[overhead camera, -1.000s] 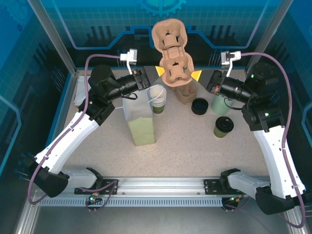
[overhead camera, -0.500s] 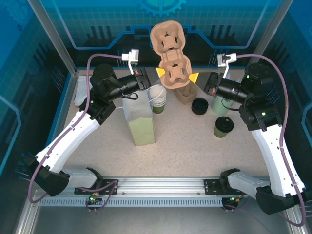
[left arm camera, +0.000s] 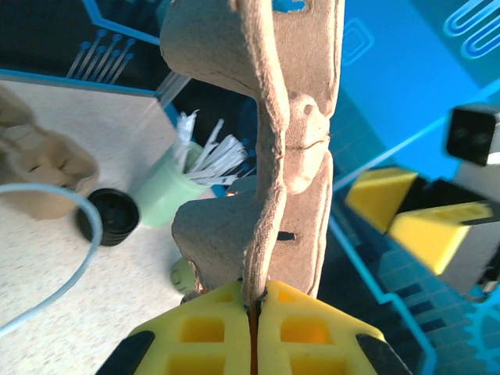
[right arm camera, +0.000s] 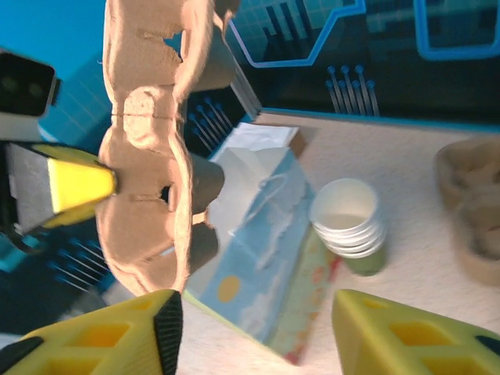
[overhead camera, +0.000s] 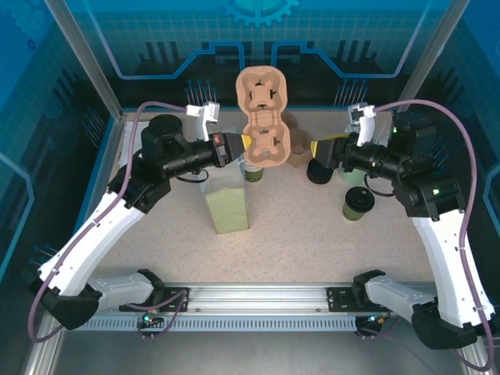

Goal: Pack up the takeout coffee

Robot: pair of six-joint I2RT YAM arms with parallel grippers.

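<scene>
Coffee (overhead camera: pixel 358 202) stands on the tabletop (overhead camera: pixel 297 234), right side. My left fingers (overhead camera: pixel 244 141) pinch the cup tray (overhead camera: pixel 264 117) tight; my right fingers (overhead camera: pixel 322 147) are spread wide. I should lower it flat and slow.

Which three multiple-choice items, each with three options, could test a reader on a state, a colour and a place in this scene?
1. The left gripper is:
A. open and empty
B. shut on a green cup
C. shut on the brown moulded-pulp cup carrier

2. The loose round lid is:
A. white
B. black
C. red

3. The small olive-green paper coffee cup with a dark top stands:
A. on the speckled table
B. in the carrier
C. in the left gripper

Answers:
1 C: its jaws are pressed together on the carrier's edge.
2 B: it looks black in the top view.
3 A: it stands upright on the table, near the right arm.
</scene>
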